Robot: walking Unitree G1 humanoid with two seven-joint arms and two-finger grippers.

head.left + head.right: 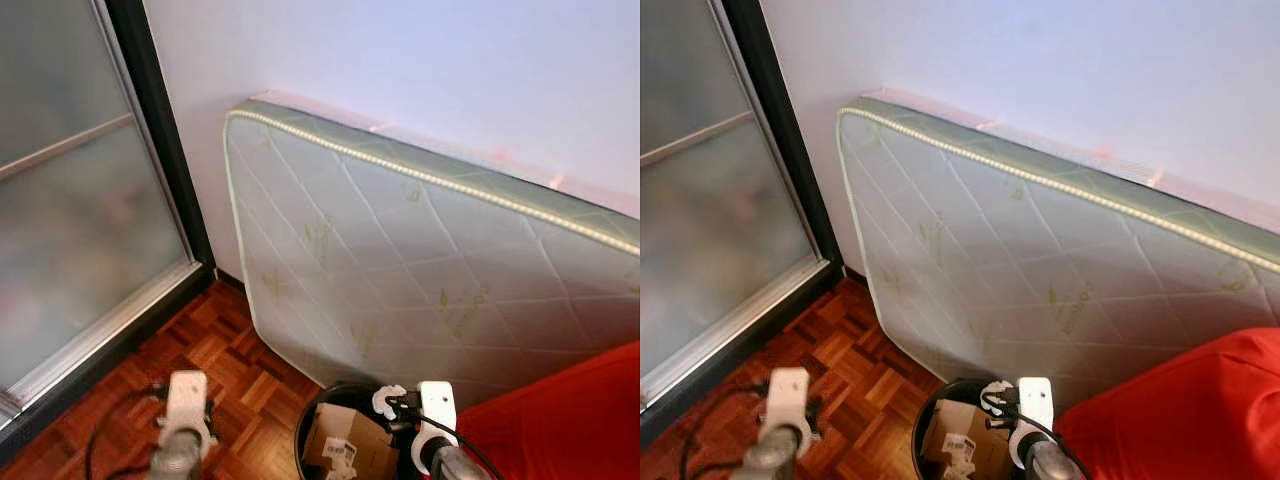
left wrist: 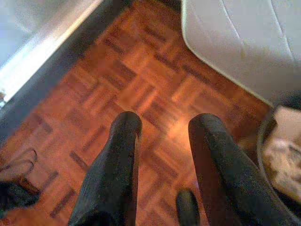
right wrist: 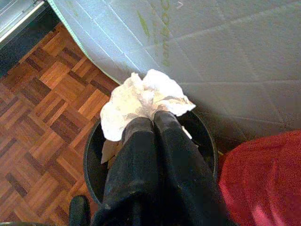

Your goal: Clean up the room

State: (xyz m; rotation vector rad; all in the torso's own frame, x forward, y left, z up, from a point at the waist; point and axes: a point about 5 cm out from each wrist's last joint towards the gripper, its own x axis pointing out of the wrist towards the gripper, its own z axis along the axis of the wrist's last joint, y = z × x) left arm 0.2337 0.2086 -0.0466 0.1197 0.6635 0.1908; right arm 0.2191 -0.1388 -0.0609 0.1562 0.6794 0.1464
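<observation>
A crumpled white paper wad (image 3: 141, 99) is pinched in my right gripper (image 3: 153, 118), whose fingers are shut on it right above a black round bin (image 3: 91, 162). In the eye views the bin (image 1: 305, 430) stands on the floor at the foot of the mattress, with a cardboard box (image 1: 342, 436) and scraps inside, and the wad (image 1: 386, 401) shows at the right wrist. My left gripper (image 2: 164, 127) hangs open over bare parquet, to the left of the bin (image 2: 263, 141).
A quilted white-green mattress (image 1: 420, 270) leans against the wall. A red cushion or bedding (image 1: 570, 420) lies at the right. A sliding glass door (image 1: 80, 200) with a dark frame stands left. A black cable (image 1: 100, 430) lies on the parquet.
</observation>
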